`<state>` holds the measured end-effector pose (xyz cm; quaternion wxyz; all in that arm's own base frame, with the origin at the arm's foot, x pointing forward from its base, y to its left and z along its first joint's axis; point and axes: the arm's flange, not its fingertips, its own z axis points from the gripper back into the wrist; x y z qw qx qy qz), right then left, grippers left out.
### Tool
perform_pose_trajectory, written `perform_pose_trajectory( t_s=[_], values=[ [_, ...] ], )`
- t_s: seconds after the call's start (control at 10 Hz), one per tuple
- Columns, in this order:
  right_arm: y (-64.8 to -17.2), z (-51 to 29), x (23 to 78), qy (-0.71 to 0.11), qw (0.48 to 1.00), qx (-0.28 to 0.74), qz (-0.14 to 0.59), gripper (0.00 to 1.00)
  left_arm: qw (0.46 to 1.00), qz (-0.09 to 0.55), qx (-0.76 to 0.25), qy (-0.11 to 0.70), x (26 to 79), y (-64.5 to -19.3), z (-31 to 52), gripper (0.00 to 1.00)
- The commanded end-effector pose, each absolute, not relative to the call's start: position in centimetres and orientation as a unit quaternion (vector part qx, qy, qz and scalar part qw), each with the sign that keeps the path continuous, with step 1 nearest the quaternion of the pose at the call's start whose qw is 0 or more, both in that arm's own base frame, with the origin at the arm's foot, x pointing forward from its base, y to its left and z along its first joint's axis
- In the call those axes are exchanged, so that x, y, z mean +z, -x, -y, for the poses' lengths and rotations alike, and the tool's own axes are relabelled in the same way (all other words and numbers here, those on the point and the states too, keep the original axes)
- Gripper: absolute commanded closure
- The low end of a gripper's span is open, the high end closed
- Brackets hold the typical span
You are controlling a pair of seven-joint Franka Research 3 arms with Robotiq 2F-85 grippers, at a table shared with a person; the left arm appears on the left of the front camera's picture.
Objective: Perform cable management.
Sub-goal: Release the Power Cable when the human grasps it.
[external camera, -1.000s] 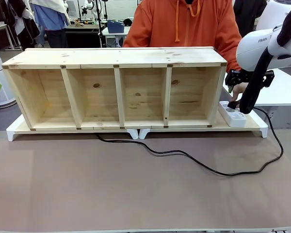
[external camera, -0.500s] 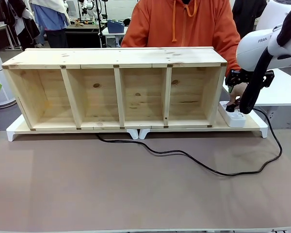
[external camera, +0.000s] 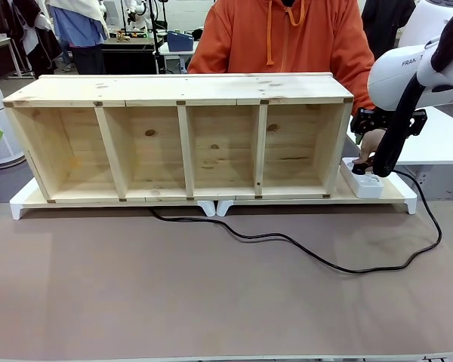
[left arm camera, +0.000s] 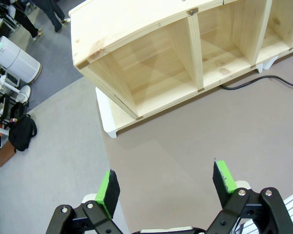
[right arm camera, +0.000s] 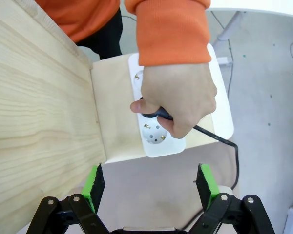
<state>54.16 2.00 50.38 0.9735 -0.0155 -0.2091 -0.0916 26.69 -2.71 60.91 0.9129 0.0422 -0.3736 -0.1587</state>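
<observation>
While the person's hand [right arm camera: 178, 100] grips the plug at the white power strip [right arm camera: 158, 136], the cable [external camera: 287, 243] lies slack on the brown table [external camera: 136, 302], running from under the front edge of the wooden shelf [external camera: 181, 90] in a loose curve to the right and up to the strip beside the shelf's right end. It looks light, thin and floppy, so it should bend and slide easily and will likely sag or trail when lifted. Its smooth black jacket may slip between pads. A good place to take hold seems to be the open stretch on the table, well apart from the shelf, or just behind the plug, where it is stiffer.

One cable, one power strip, one shelf with four compartments, and one hand at the plug can be counted.

Hovering above the strip and the hand, the right gripper [right arm camera: 150, 183] has its green pads spread wide and holds nothing. Over bare table near the shelf's left end, the left gripper [left arm camera: 167, 183] is likewise spread wide and empty.
</observation>
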Motion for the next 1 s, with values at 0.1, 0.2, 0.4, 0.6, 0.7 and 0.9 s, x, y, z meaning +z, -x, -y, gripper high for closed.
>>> perform_pose_trajectory(
  t_s=[0.1, 0.2, 0.4, 0.6, 0.7, 0.9],
  values=[
    [-54.14, -1.99, 50.34, 0.015, 0.974, -0.093, 0.208, 0.03, 0.913, 0.374, -0.158, -0.044, 60.93, -26.72, 2.69, 0.0],
    [-54.14, -1.99, 50.34, 0.015, 0.974, -0.093, 0.208, 0.03, 0.913, 0.374, -0.158, -0.044, 60.93, -26.72, 2.69, 0.0],
    [-54.14, -1.99, 50.34, 0.015, 0.974, -0.093, 0.208, 0.03, 0.913, 0.374, -0.158, -0.044, 60.93, -26.72, 2.69, 0.0],
    [-54.14, -1.99, 50.34, 0.015, 0.974, -0.093, 0.208, 0.03, 0.913, 0.374, -0.158, -0.044, 60.93, -26.72, 2.69, 0.0],
    [-54.14, -1.99, 50.34, 0.015, 0.974, -0.093, 0.208, 0.03, 0.913, 0.374, -0.158, -0.044, 60.93, -26.72, 2.69, 0.0],
    [-54.14, -1.99, 50.34, 0.015, 0.974, -0.093, 0.208, 0.03, 0.913, 0.374, -0.158, -0.044, 60.93, -26.72, 2.69, 0.0]
  ],
)
